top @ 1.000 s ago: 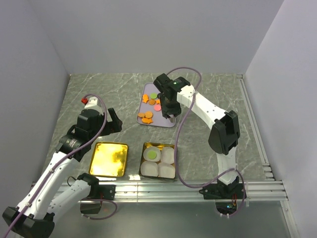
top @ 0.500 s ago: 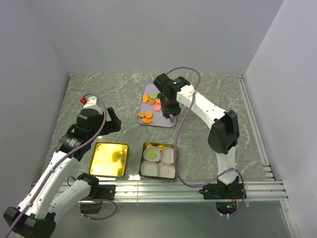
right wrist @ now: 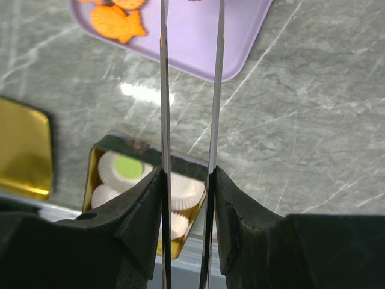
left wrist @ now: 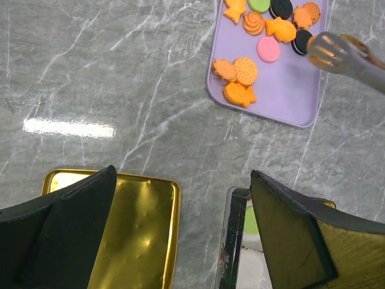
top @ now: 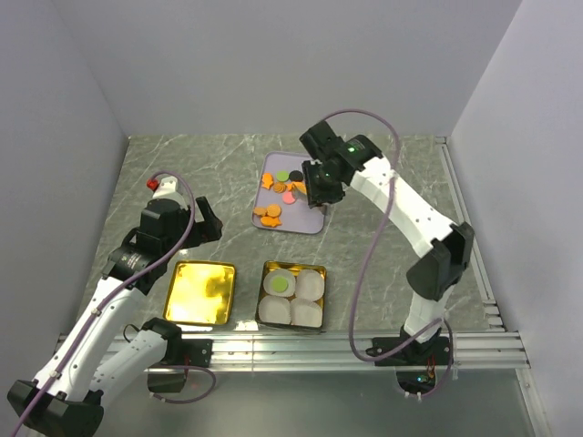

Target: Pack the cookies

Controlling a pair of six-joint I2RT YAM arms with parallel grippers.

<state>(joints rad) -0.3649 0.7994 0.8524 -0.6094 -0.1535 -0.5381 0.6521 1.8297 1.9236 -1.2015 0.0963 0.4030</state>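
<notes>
The cookies (top: 271, 214) lie on a purple tray (top: 308, 221): orange ones, some fish-shaped, plus black, green and pink rounds (left wrist: 267, 48). My right gripper (top: 321, 189) is over the tray's right side, shut on metal tongs (right wrist: 163, 90). The tong tips (left wrist: 328, 51) hover above the middle of the tray with something orange between them. One green cookie (top: 279, 285) lies in a white paper cup in the tin (top: 320, 273). My left gripper (top: 206, 224) is open and empty, above the table behind the gold lid (left wrist: 138, 241).
The gold lid (top: 200, 293) lies left of the tin near the table's front edge. The tin holds several white paper cups (right wrist: 180, 192). A metal rail (top: 364, 346) runs along the front. Grey walls close in the left, back and right.
My right arm has swung its elbow out to the right and the gripper with the tongs has risen over the tray. My left arm has barely moved.
</notes>
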